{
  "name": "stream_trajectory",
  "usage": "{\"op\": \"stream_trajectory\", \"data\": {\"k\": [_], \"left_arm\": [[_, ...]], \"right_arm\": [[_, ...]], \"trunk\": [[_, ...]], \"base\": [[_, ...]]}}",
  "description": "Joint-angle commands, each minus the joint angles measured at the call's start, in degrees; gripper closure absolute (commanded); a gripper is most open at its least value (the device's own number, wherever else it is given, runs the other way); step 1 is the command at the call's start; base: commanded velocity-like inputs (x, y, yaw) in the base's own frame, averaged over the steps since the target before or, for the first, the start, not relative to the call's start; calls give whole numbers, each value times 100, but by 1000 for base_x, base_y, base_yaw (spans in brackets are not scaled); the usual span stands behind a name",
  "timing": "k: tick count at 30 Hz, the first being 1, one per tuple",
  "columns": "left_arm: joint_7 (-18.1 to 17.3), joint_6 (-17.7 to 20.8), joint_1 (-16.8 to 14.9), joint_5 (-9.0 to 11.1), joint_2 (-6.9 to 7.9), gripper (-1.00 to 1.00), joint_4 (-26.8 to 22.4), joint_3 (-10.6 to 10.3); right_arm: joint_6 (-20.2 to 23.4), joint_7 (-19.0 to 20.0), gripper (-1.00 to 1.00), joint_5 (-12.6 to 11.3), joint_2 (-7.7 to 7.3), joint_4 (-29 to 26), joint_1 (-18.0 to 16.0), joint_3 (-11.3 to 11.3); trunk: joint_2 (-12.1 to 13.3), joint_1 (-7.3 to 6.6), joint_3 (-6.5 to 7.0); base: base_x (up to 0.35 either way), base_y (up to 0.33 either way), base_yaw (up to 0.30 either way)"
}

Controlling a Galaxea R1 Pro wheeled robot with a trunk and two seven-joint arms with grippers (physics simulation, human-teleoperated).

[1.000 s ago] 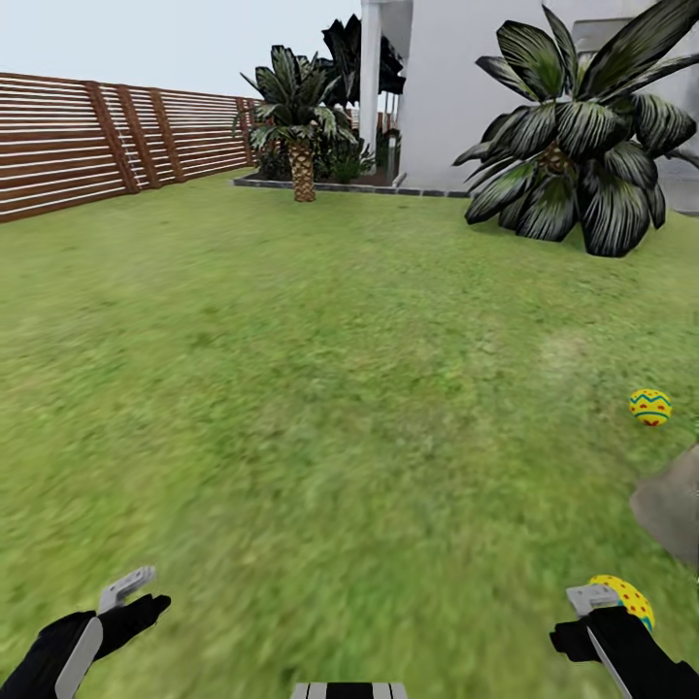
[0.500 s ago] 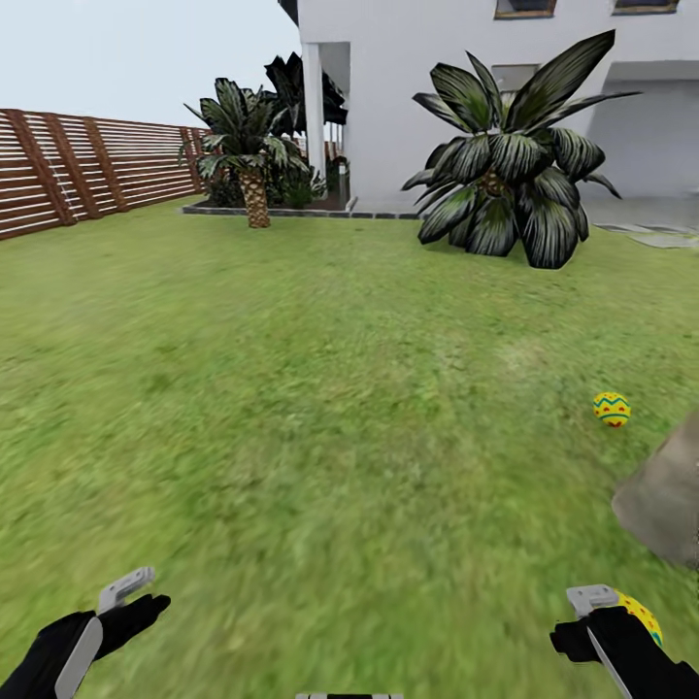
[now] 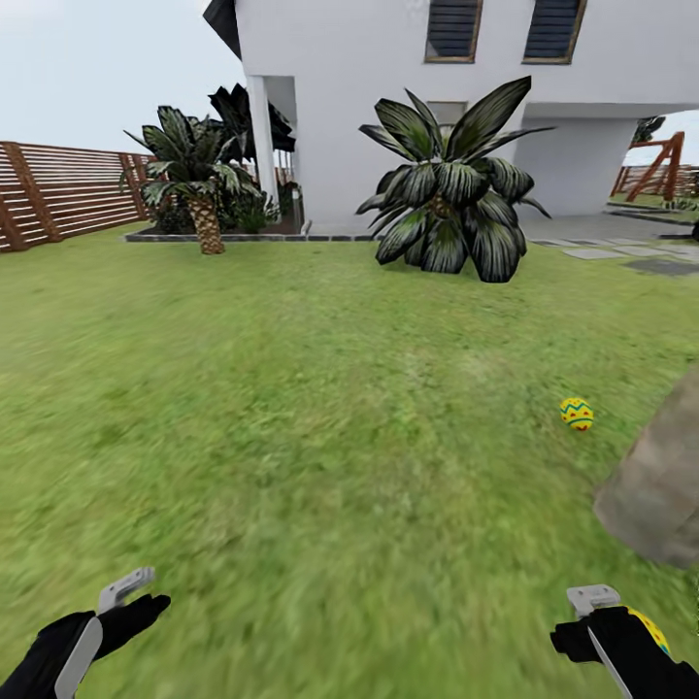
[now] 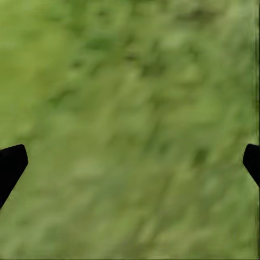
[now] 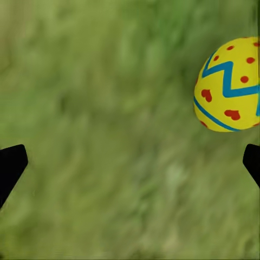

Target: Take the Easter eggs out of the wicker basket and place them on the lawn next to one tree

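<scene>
A white house (image 3: 408,107) with two dark louvred windows (image 3: 454,27) and a slim white column (image 3: 260,146) stands at the far edge of the grass under a pale, even sky. A brown slatted fence (image 3: 68,189) runs along the left, beside a short palm (image 3: 202,209) in a stone-edged bed. A broad dark-leaved plant (image 3: 451,194) stands before the wall, with grey paving (image 3: 607,250) at right.

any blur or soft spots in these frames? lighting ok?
Head view: lawn smeared in the foreground, house and palms sharper; flat, even light, no cast shadows under the egg on the grass. Left wrist view: grass heavily blurred, only dark fingertips crisp. Right wrist view: grass equally soft, but the egg near the gripper is sharp. No glare anywhere.
</scene>
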Motion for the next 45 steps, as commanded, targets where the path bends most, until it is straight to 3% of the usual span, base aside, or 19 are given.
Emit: {"op": "stream_trajectory", "data": {"k": [1, 23, 45], "left_arm": [[-23, 31, -1, 6, -2, -100, -4, 19], [-25, 31, -1, 6, -2, -100, -4, 28], [-25, 31, -1, 6, 9, -100, 163, 10]], "right_arm": [[29, 52, -100, 59, 3, -11, -3, -20], [29, 52, -100, 52, -7, -11, -4, -20], [29, 52, -100, 53, -7, -11, -4, -20]], "trunk": [[0, -1, 18], [29, -58, 505], [911, -541, 900]], "base": [[235, 271, -296], [194, 287, -296], [169, 301, -296]]}}
